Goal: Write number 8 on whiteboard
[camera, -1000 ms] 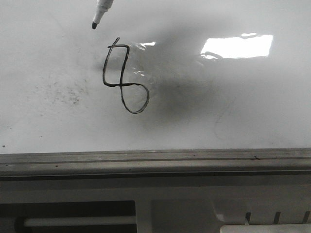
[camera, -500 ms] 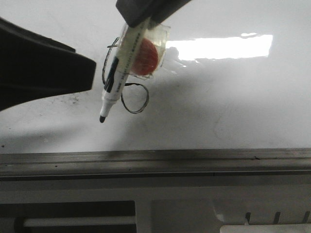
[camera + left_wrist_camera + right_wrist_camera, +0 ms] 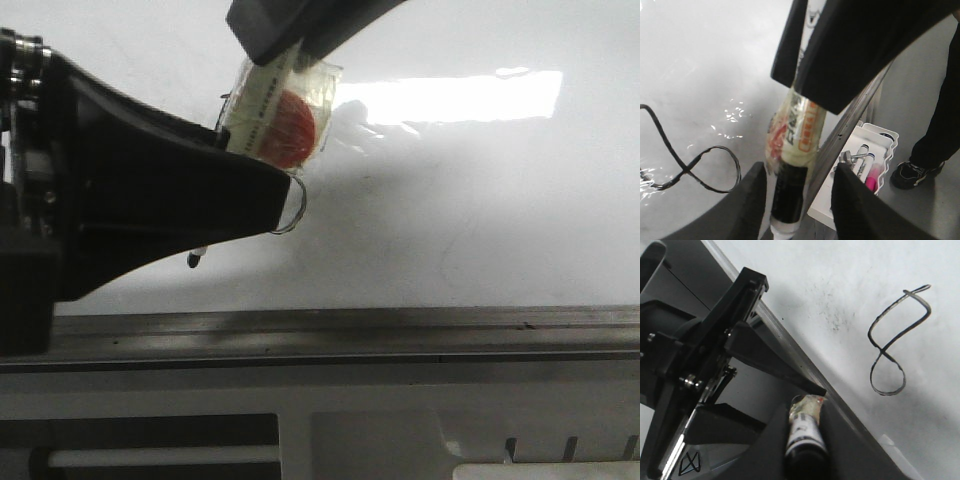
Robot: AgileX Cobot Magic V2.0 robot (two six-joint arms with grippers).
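Jaws: right clamps the marker (image 3: 262, 100), left's gape around it, beside the thin black number 8 (image 3: 897, 342).

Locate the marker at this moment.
In the front view the marker hangs left of centre over the whiteboard, held by the right gripper from above, its barrel between the open left gripper's fingers, covering the number 8.

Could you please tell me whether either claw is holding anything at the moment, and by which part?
The right claw holds the marker by the upper end of its barrel. The left claw's fingers flank the lower barrel, not visibly touching.
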